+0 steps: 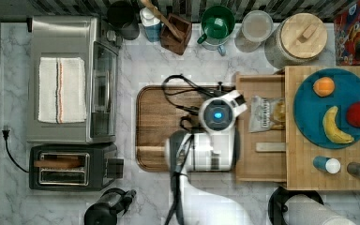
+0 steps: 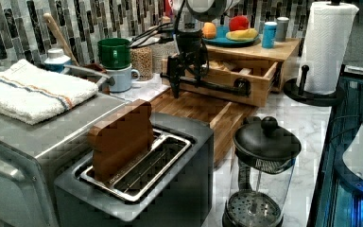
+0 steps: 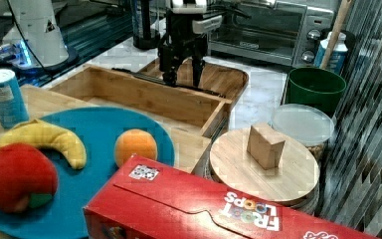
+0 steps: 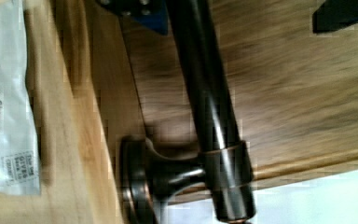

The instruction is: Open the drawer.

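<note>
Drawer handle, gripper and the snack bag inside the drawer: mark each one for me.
drawer handle [image 4: 212, 126], wrist view, on the middle of the dark bar.
gripper [image 3: 183, 74], right view, midway between its fingertips, at the handle.
snack bag [image 1: 267, 114], top view, on the bag's middle, lying inside the open drawer.

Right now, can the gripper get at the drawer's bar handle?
Probably yes. The gripper already sits at the black bar handle with a finger on either side of it, and nothing lies between them. The drawer is already pulled well out over the wooden tray.
</note>
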{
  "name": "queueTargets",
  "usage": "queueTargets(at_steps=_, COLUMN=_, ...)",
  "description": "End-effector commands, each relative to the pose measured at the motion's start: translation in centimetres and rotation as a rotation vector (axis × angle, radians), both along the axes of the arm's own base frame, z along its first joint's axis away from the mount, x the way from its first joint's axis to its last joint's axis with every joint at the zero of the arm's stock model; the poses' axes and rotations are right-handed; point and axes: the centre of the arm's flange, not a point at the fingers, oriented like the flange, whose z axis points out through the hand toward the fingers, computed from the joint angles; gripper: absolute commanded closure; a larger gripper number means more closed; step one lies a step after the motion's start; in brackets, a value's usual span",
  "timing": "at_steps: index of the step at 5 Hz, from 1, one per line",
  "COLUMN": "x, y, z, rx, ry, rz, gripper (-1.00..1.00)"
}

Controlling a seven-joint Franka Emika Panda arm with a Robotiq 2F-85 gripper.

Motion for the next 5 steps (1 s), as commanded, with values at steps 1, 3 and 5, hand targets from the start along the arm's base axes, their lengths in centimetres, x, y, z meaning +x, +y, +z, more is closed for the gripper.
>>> queueTargets(at_steps=1, x=0.4, y=9.66, z=3.28, rx=0.048, ry=-0.031, rz=0.063, gripper=-1.0)
queueTargets(at_steps=3, x=0.41, y=9.66, z=3.29, rx=0.048, ry=-0.032, rz=0.063, gripper=-1.0)
queueTargets(at_steps=5, x=0.4, y=9.65, z=3.28, rx=0.048, ry=-0.032, rz=0.063, gripper=-1.0)
